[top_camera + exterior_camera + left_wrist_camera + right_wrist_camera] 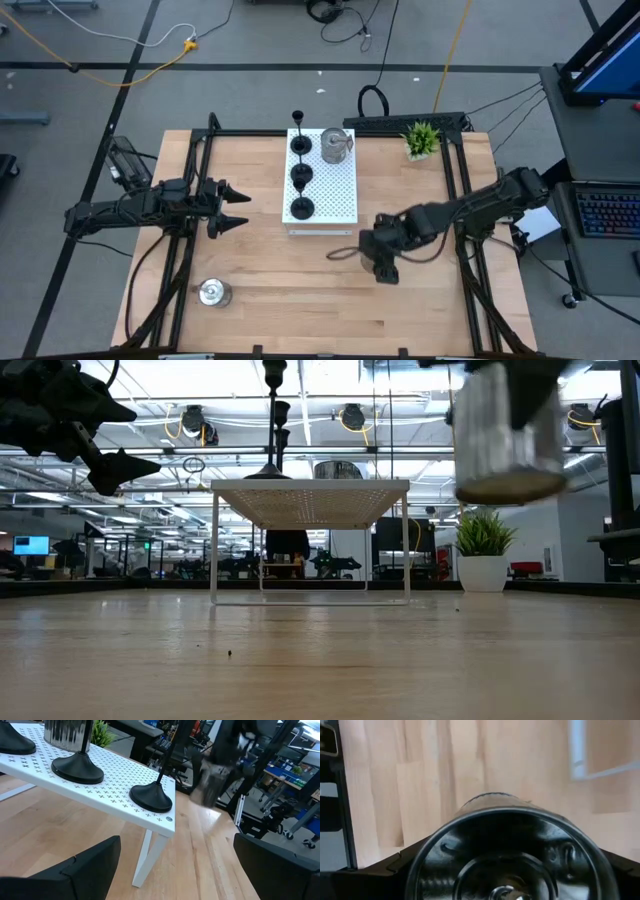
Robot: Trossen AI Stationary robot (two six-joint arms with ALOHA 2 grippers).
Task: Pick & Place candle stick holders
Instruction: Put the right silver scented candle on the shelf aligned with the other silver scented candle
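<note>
Now, working from your left: one silver holder (211,292) sits alone near the front left of the surface (300,320), and the left end effector (236,208) hovers above with its fingers spread wide, holding nothing, its tips just beside the white board (338,195). If you swing that arm carelessly, it could clip the board's edge or knock over the three black holders (300,176) lined up on it, since their thin stems look easy to topple. A second silver holder (336,145) stands at the board's far end. On the right, the right end effector (378,262) grips a third silver holder (505,435) and carries it clear of the surface. Its wall looks shiny and slick, so it may slip or tilt out if you move fast.
</note>
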